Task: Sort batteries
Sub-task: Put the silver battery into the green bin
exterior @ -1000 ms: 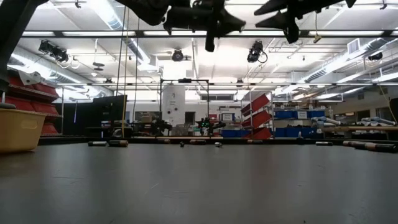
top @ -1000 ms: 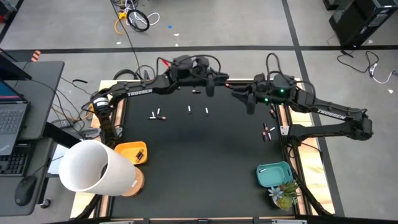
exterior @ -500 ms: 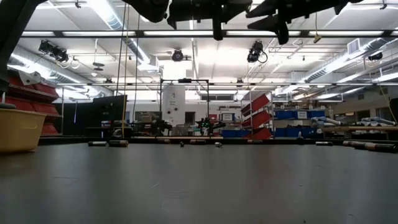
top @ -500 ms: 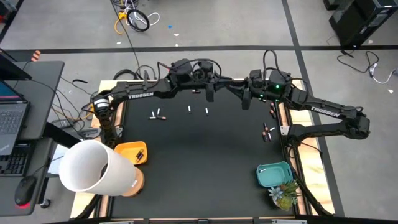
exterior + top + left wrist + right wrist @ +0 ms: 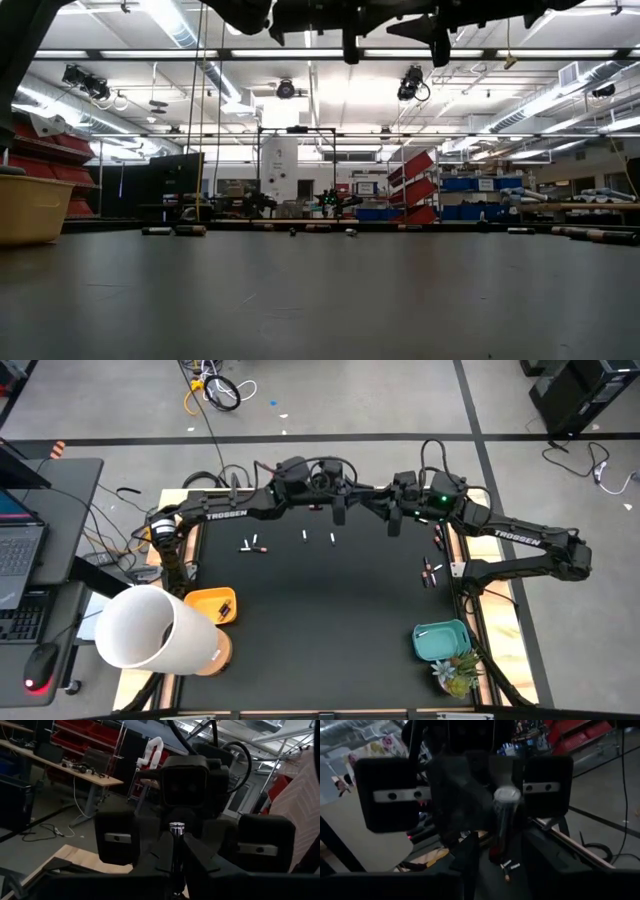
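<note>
Facing over the black mat [image 5: 320, 620], only the left pincer grips the battery [image 5: 504, 822]; shelving fills the workshop behind.

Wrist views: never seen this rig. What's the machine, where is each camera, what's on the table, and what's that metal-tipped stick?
The machine is two dark robot arms at a black table. The high view looks straight down, the low view looks level across the tabletop, and each wrist view rides on one arm. Loose batteries lie on the mat. A yellow bin and a teal bin sit at the sides. The stick is a battery, and the left pincer is shut on it, raised above the table. The right pincer faces it closely.
</note>
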### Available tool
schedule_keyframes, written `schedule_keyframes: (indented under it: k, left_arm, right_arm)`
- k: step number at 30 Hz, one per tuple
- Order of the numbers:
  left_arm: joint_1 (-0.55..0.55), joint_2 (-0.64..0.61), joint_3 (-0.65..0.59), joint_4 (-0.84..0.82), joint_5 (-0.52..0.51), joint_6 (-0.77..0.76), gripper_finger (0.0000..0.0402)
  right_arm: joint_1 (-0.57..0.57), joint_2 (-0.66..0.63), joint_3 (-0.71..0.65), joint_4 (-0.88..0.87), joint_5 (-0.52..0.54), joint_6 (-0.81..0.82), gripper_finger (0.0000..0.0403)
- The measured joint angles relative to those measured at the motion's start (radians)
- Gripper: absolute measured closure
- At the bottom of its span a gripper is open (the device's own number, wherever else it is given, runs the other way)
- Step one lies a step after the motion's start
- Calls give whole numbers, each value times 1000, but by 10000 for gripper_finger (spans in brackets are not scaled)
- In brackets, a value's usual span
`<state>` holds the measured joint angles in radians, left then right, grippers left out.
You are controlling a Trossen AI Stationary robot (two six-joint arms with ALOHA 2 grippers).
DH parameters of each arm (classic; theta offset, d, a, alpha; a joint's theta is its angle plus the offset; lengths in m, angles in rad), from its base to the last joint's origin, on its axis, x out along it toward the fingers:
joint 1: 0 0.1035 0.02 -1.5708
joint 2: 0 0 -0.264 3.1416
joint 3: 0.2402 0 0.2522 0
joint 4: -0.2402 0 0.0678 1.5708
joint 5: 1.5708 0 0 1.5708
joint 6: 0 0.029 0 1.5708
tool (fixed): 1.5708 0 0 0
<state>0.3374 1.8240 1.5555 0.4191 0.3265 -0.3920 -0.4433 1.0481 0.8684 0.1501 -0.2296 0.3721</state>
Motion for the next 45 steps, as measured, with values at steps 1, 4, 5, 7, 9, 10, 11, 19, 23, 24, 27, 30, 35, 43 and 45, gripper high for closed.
schedule_keyframes:
  k: [1,4,5,7,9,10,11,19,23,24,27,30,35,43,45]
  left_arm:
    - [-1,0,0,0,1,0,373]
    - [-4,0,0,-10,3,11,373]
    - [-5,0,0,-19,2,21,373]
    - [-5,0,0,-33,1,23,373]
    - [-5,0,0,-42,1,22,373]
    - [-5,0,0,-44,0,24,373]
    - [-5,-1,0,-43,4,24,373]
    - [-6,-2,0,-52,5,-12,343]
    - [-6,-1,-1,-60,-4,-32,293]
    - [-7,-1,-1,-59,-9,-33,282]
    - [-7,0,-2,-63,-15,-42,253]
    - [3,0,-2,-64,1,-70,233]
    - [34,-4,-2,-79,87,-133,220]
    - [83,-6,-2,-139,135,-194,219]
    - [81,-6,-2,-139,135,-216,219]
  right_arm:
    - [-1,0,0,0,-1,0,272]
    - [-1,0,0,4,0,2,283]
    - [-1,0,0,0,0,6,292]
    - [-1,0,-1,-1,-1,15,319]
    - [-3,0,-1,-2,-1,19,361]
    - [-4,0,-1,-3,-2,19,378]
    - [-4,0,-1,-1,-1,18,383]
    - [-4,0,-1,-19,-8,22,382]
    - [-5,-5,-1,-31,-7,18,382]
    - [-5,-10,-1,-38,-5,16,382]
    - [-5,-39,0,-90,-9,10,382]
    - [-5,-82,19,-229,-49,-3,382]
    - [4,-113,179,-710,-151,-156,382]
    - [111,-86,378,-1406,-277,-276,382]
    - [183,-87,379,-1523,-290,-239,382]
